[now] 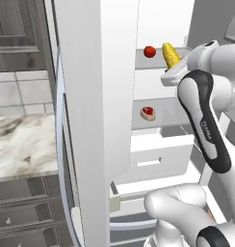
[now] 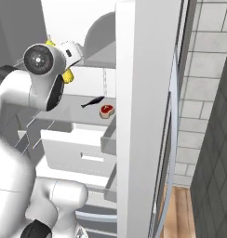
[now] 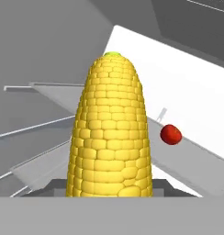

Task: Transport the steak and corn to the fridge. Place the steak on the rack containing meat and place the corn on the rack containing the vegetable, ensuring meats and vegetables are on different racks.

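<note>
Corn [image 3: 110, 133] is clamped in the gripper [image 1: 171, 72] at the upper rack, beside the vegetable [image 1: 149, 51]. Steak [image 1: 148, 113] is seen on the rack below.

You see the corn [image 3: 111, 133] bright yellow, its kernels in neat rows, with a touch of green at the tip. The vegetable [image 1: 149, 51] is glossy red. The steak [image 1: 148, 113] is red-pink with a pale rim. The fridge [image 1: 95, 96] is light grey-white, its shelves grey.
</note>
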Robot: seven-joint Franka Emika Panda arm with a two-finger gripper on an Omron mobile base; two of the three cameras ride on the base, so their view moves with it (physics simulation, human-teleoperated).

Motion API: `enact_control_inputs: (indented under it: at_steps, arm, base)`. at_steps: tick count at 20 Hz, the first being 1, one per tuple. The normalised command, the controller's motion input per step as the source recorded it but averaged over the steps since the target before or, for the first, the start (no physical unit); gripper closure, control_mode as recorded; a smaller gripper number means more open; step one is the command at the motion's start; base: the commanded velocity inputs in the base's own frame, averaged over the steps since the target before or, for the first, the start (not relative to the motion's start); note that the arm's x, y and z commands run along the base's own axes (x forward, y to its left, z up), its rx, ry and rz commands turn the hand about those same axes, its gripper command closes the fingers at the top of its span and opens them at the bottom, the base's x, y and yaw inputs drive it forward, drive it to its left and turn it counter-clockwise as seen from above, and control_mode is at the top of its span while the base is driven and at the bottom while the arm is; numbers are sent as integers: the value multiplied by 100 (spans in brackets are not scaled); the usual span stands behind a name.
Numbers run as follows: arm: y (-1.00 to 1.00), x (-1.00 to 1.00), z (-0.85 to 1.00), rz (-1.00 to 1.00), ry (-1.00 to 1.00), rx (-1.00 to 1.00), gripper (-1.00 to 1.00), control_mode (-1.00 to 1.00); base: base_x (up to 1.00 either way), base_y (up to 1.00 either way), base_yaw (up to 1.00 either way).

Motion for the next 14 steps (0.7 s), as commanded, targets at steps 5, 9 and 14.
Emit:
enact_control_inputs:
  at_steps: [5,9,14]
  arm:
    - [0,98,3,2,5,1,100,-100]
    - [9,100,0,0,13,0,100,-100]
    - [17,95,0,-1,5,0,100,-100]
  base:
    - [0,0,0]
    - [0,0,0]
    - [0,0,0]
